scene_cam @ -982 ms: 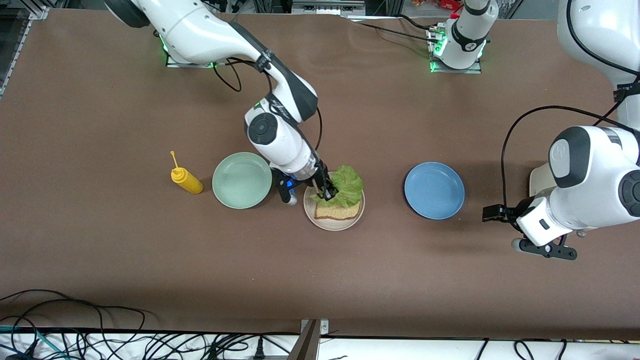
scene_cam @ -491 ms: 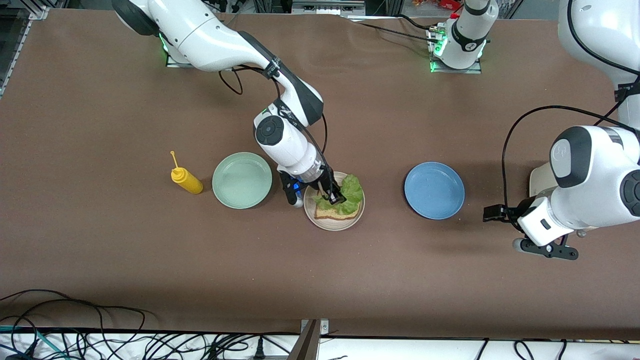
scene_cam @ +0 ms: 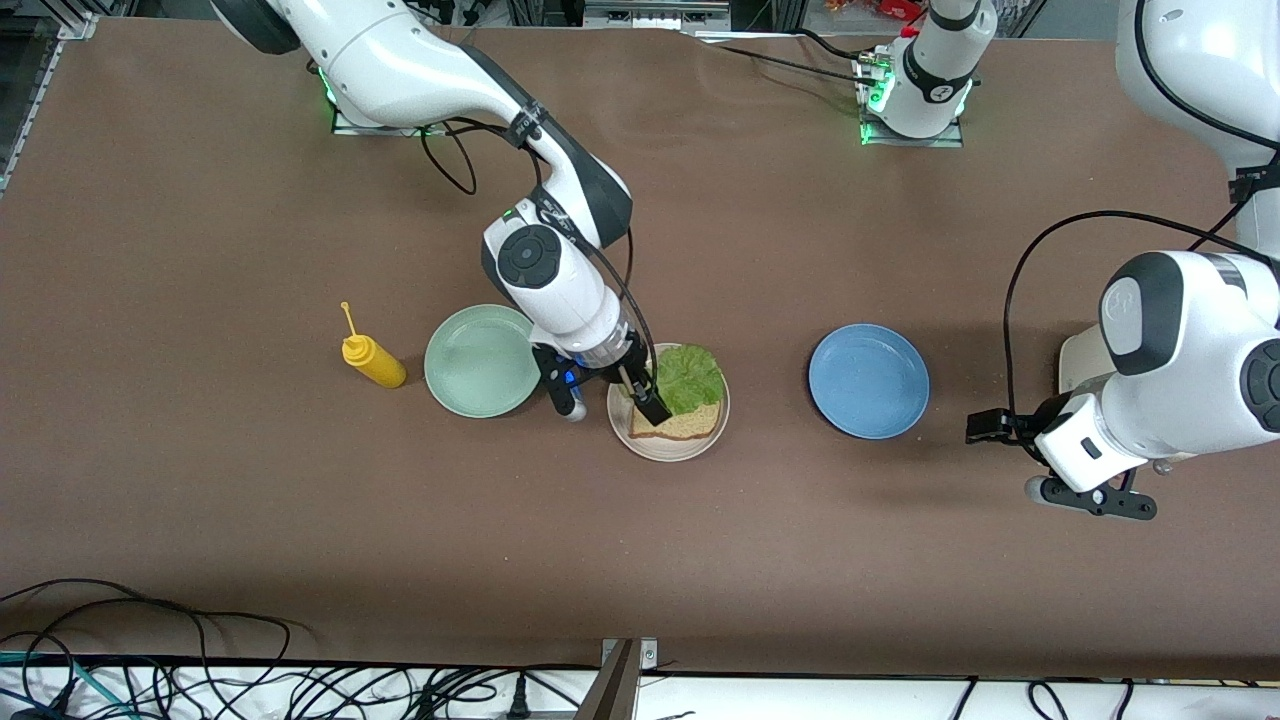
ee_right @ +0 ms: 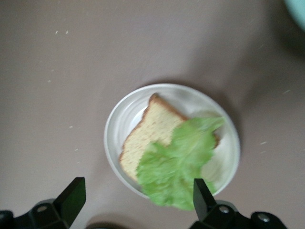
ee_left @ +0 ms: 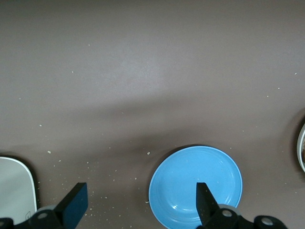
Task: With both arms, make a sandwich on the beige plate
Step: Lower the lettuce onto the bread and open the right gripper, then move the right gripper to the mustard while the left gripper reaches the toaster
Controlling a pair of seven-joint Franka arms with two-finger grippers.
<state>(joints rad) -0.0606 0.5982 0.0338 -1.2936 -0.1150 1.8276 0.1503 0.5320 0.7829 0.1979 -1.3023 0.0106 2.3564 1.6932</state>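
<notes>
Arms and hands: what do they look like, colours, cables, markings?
Both arms are glossy white shells with black joint bands and round dark grey joint caps. Loose black cables loop along each arm. Green lights glow at both bases. The right hand and left hand are black, each with two flat wedge-shaped fingers; a blue light shows at the right wrist.

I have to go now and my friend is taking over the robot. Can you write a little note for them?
Right tool: open, empty, over the beige plate.
Left tool: open, empty, waiting at its own end of the table, over the spot beside the blue plate.
Done: one bread slice is on the beige plate, with the lettuce leaf lying on it, spilling toward the plate's rim.
Left: a top bread slice; none is in view.
Also there: mint-green plate and yellow squeeze bottle.
</notes>
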